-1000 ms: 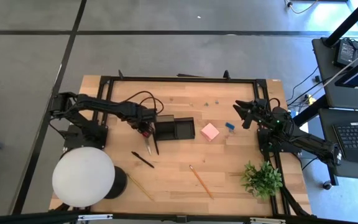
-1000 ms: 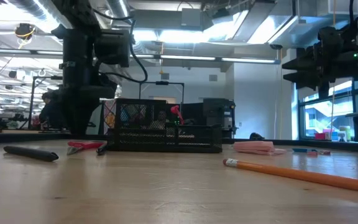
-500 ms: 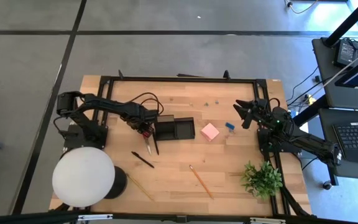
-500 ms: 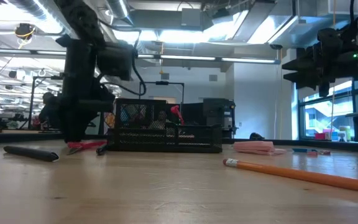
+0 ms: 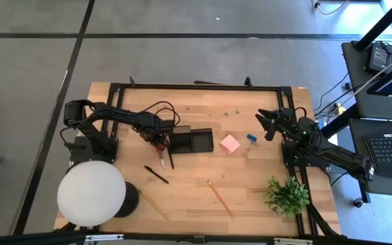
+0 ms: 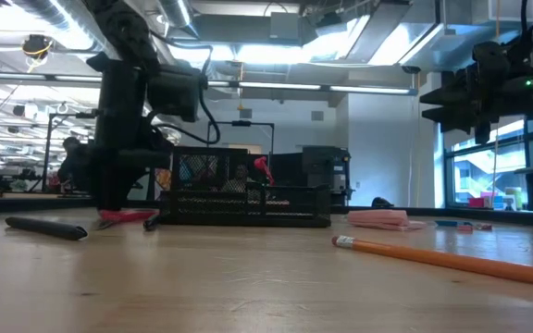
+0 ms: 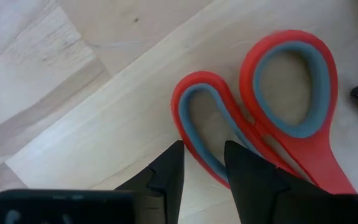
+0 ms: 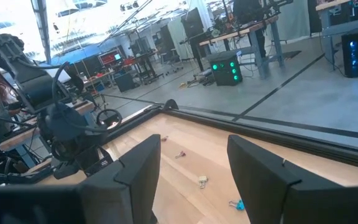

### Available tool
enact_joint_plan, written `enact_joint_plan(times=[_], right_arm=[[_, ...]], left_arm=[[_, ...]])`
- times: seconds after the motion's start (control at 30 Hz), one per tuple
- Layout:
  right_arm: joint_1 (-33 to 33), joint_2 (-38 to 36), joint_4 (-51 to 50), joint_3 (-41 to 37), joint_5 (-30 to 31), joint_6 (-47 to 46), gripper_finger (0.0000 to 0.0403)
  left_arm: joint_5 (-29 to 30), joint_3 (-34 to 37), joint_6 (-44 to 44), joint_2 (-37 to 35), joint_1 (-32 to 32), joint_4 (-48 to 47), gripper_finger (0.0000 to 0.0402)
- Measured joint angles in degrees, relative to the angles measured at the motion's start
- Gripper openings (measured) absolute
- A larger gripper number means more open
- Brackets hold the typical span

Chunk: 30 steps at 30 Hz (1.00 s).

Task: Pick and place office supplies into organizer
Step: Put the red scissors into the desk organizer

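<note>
Red-handled scissors [image 7: 272, 118] lie flat on the wooden table just left of the black organizer [image 5: 191, 141], blades [image 5: 165, 159] toward the near edge. My left gripper [image 7: 202, 165] points down over the handles, open; its fingers straddle the rim of the smaller loop. A pink note block [image 5: 230, 143] and a blue piece [image 5: 251, 138] lie right of the organizer. A black pen [image 5: 156, 175] and a pencil [image 5: 219, 198] lie nearer. My right gripper [image 5: 264, 126] waits open at the right, level above the table. My left gripper comes from above, pointing down, at the smaller handle loop [image 7: 194, 140]. One finger [image 7: 247, 171] stands over the loop's inside and the other [image 7: 166, 174] outside it. Whether they touch the rim I cannot tell. The scissors lie flat on the table.
A large white round lamp [image 5: 90, 192] stands at the near left, with a second pencil [image 5: 154, 204] beside it. A green plant [image 5: 286, 195] stands at the near right. Small clips [image 5: 233, 107] lie near the far rail. A black frame borders the table.
My left gripper has sunk toward the scissors' handles, still pointing down. The scissors and the other items lie where they were. My right arm has kept still.
</note>
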State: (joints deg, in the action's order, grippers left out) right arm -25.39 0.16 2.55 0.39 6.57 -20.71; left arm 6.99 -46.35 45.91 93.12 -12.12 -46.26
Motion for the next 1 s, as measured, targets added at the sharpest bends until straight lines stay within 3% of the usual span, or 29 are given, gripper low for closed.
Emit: enact_joint_plan(times=[0.47,0.87,1.0], right_arm=[[0.0,0.0,0.0,0.0,-0.04,-0.1,0.0191],[0.02,0.0,0.0,0.01,-0.07,0.02,0.019],[0.02,-0.01,0.0,0.01,-0.07,0.04,0.019]], left_arm=[[-1.33,0.02,-0.21,0.07,-0.74,0.11,0.0024],[-0.05,-3.55,-3.57,-2.79,-1.07,-2.8,0.0021],[0.4,-5.23,-5.52,-5.67,-2.22,-8.65,0.0021]])
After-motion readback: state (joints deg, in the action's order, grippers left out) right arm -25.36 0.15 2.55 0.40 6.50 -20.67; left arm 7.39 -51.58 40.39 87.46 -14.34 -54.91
